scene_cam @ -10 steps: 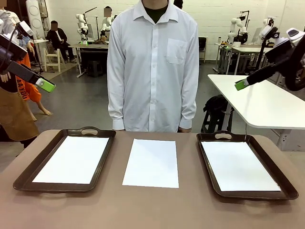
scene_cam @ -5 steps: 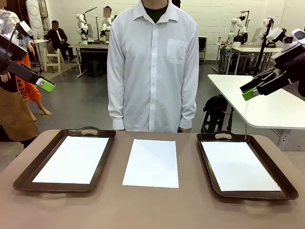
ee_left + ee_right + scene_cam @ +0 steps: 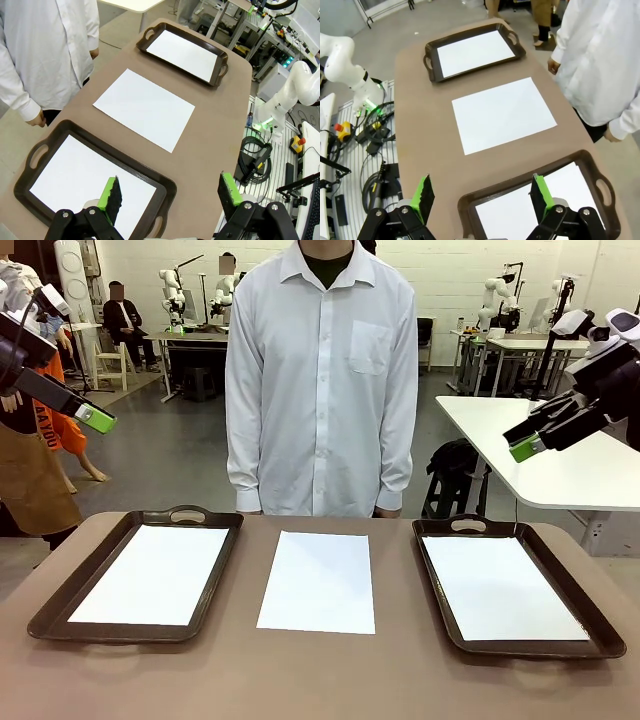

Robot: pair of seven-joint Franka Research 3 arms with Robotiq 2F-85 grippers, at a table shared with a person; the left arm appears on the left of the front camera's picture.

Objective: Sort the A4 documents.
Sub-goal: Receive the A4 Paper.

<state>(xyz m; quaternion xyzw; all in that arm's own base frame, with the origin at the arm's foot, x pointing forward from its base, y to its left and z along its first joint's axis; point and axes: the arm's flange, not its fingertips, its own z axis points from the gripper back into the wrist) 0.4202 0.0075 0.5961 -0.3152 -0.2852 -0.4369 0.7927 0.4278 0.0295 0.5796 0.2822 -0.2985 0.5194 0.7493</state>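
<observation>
One white A4 document (image 3: pixel 318 581) lies flat on the bare brown table between two dark brown trays; it also shows in the left wrist view (image 3: pixel 144 108) and the right wrist view (image 3: pixel 503 114). Another sheet (image 3: pixel 152 573) lies in the left tray (image 3: pixel 63 601), and a third sheet (image 3: pixel 502 587) in the right tray (image 3: pixel 580 597). My left gripper (image 3: pixel 93 419) hangs high above the table's left end, open and empty, green pads (image 3: pixel 108 196) wide apart. My right gripper (image 3: pixel 525 447) hangs high at the right, open and empty, pads (image 3: pixel 538 193) spread.
A person in a white shirt (image 3: pixel 320 380) stands at the table's far edge, hands at the sides. A white table (image 3: pixel 540 455) stands behind at the right. Bare tabletop (image 3: pixel 320 680) runs along the near edge.
My right gripper has dropped a little and shifted slightly right, its wrist turning. The left gripper, the sheets and the trays have stayed put.
</observation>
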